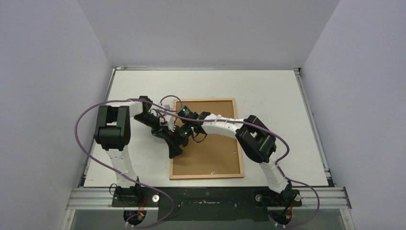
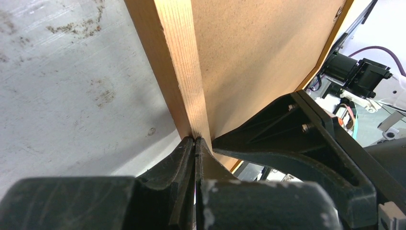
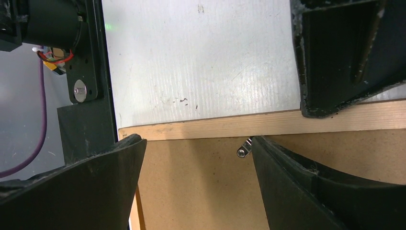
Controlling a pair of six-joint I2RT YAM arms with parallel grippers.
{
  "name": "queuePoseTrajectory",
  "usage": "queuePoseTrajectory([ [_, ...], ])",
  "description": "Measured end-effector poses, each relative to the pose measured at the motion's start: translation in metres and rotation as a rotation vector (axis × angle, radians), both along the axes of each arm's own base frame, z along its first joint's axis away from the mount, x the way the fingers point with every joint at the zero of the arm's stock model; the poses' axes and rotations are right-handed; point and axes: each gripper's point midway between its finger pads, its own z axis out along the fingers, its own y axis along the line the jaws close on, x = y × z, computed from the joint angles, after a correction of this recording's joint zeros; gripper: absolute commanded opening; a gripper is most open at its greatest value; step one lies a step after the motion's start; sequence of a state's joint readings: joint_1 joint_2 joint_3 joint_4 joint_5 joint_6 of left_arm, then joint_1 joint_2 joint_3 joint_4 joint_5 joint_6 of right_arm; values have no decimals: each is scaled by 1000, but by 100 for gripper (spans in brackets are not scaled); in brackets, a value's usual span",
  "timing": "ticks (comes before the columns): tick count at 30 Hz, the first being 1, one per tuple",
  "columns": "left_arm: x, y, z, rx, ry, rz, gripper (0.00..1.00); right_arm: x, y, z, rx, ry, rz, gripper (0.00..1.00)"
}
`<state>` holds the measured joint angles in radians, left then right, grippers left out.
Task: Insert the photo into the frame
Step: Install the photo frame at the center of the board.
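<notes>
The frame (image 1: 239,143) lies face down on the white table, a plain brown backing sheet (image 1: 213,153) filling it. The photo is out of view. My left gripper (image 1: 176,152) is shut, and its closed tips (image 2: 195,140) rest against the frame's pale wooden left rail (image 2: 177,62) with nothing between them. Just beside it, my right gripper (image 1: 186,136) stands open over the backing sheet (image 3: 201,187) by that same rail (image 3: 215,127). A small metal clip (image 3: 244,151) on the sheet sits next to its right finger. The clip is between its fingers.
The two arms cross close together above the frame's left side, with purple cables looping over them. Grey walls (image 1: 48,96) stand round the table. A metal rail (image 1: 215,195) carrying the arm bases runs along the near edge.
</notes>
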<state>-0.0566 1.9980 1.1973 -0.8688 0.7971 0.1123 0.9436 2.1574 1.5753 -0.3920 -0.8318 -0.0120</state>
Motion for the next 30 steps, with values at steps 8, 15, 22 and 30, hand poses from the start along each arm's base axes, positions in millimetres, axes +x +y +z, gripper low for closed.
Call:
queuePoseTrajectory([
  [8,-1,1,0,0,8,6,0,-1,1,1,81,36,-61,83],
  [15,-3,1,-1,2,27,19,0,-3,3,3,115,80,-73,82],
  [22,-6,1,-1,3,48,31,0,-7,2,4,120,97,-49,82],
  [30,-11,0,-2,0,93,43,0,-12,1,3,126,120,-31,81],
])
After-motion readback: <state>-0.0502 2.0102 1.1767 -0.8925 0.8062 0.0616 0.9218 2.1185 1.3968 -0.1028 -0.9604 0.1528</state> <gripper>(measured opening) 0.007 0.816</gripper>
